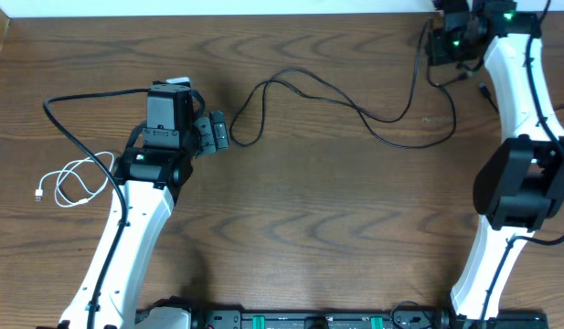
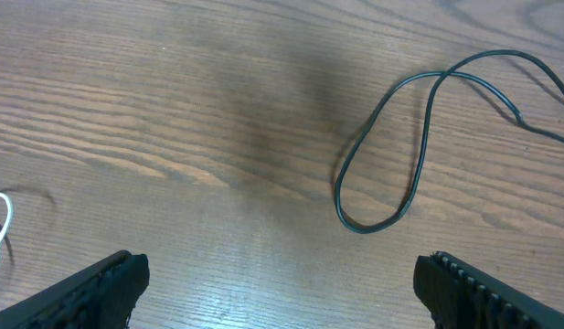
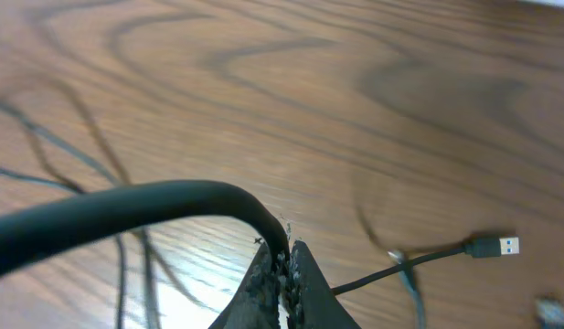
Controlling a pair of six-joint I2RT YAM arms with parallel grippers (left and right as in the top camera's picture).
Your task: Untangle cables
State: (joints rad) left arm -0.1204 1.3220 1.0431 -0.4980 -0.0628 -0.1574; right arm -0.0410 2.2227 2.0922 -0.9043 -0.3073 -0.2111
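left gripper (image 1: 220,131): jaws spread wide with nothing between them. It hangs high over bare wood, fingers aimed at the nearby loop, which reads as a stance ready for a pick.
black cable (image 2: 337,192): one narrow loop lies flat on the wood just beyond the left gripper's fingertips. From there the cord wanders across the table, away from the left gripper, and rises to the right gripper.
right gripper (image 3: 286,260): well apart from the left gripper, at the far corner across the table. Its jaws are fully closed, and a dark cord arches straight into the closed tips, so it appears to pinch the black cable.
reason for the hold (judged): the lifted cable is being moved across the table, to be laid down and let go.
USB plug (image 3: 503,245): ends a thin black cord lying on the wood near the right gripper, far from the left gripper. Whether it belongs to the pinched cord cannot be told.
white cable (image 1: 76,180): loosely coiled behind the left gripper, on the opposite side of its arm from the loop. It lies apart from the black cable and seems separated from it.
table (image 1: 309,228): brown wood grain, flat and matt, and bare around the left gripper. Thin cords should slide on it easily.
room: a pale strip (image 1: 218,7) runs along the table edge beyond the left gripper. A dark rail (image 1: 309,322) with green parts runs along the near edge, behind the left gripper. Nothing more shows.
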